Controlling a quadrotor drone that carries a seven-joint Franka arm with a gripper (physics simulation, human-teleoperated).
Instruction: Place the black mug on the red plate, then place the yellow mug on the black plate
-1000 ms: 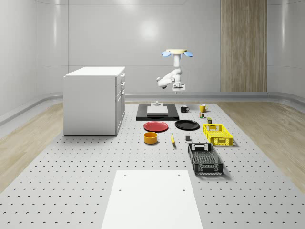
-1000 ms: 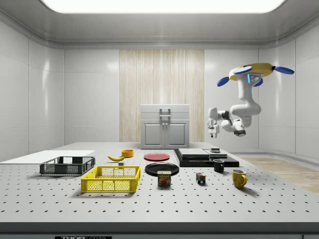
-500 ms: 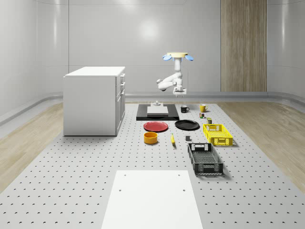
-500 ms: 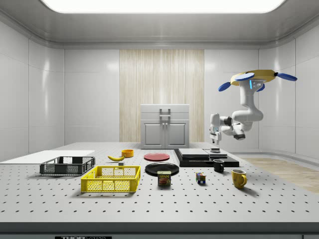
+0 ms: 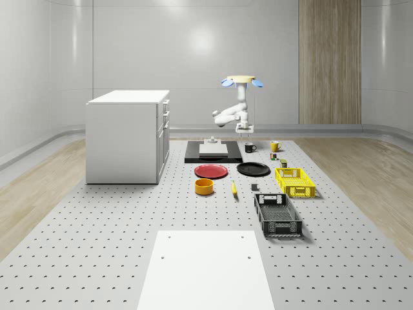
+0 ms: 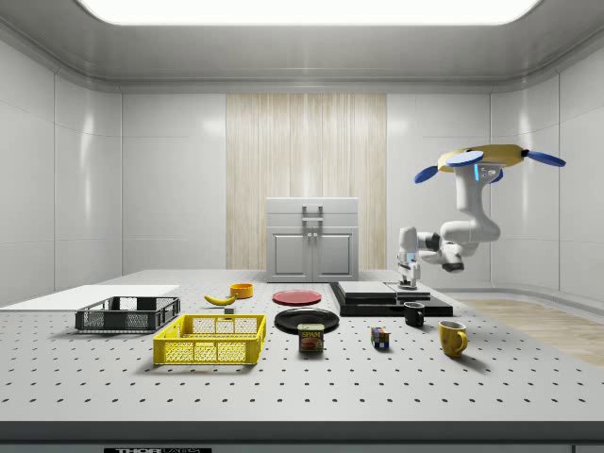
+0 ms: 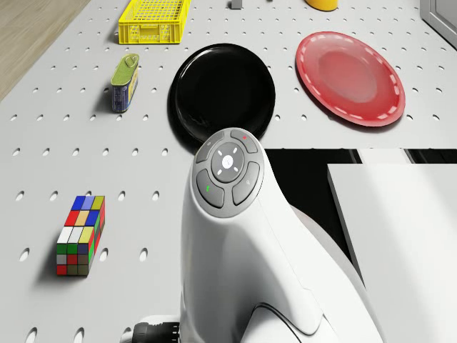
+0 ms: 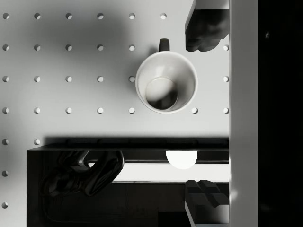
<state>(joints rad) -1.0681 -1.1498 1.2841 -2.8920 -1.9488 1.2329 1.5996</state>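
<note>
The black mug (image 5: pixel 250 147) (image 6: pixel 414 314) stands on the table beside the black slab; in the wrist view it shows from above with a pale inside (image 8: pixel 166 81). The yellow mug (image 5: pixel 275 146) (image 6: pixel 452 338) stands a little farther out. The red plate (image 5: pixel 211 171) (image 7: pixel 350 68) and the black plate (image 5: pixel 253 169) (image 7: pixel 223 93) lie side by side, both bare. The drone (image 5: pixel 242 81) (image 6: pixel 489 160) hovers above the mugs' end of the table. My gripper (image 5: pixel 246 131) (image 6: pixel 410 280) (image 8: pixel 204 111) hangs open just above the black mug, pointing down, with the mug slightly off its centre line.
A black slab with a white block (image 5: pixel 213 151) lies right by the black mug. A spam can (image 7: pixel 125 82) and a Rubik's cube (image 7: pixel 80 236) sit near the plates. A yellow basket (image 5: pixel 295 182), black basket (image 5: pixel 277 215), orange bowl (image 5: pixel 204 186), banana (image 5: pixel 234 188) and white cabinet (image 5: pixel 128 135) stand around.
The drone has dropped lower. The arm has stretched down, bringing the gripper from well above the slab to just over the black mug.
</note>
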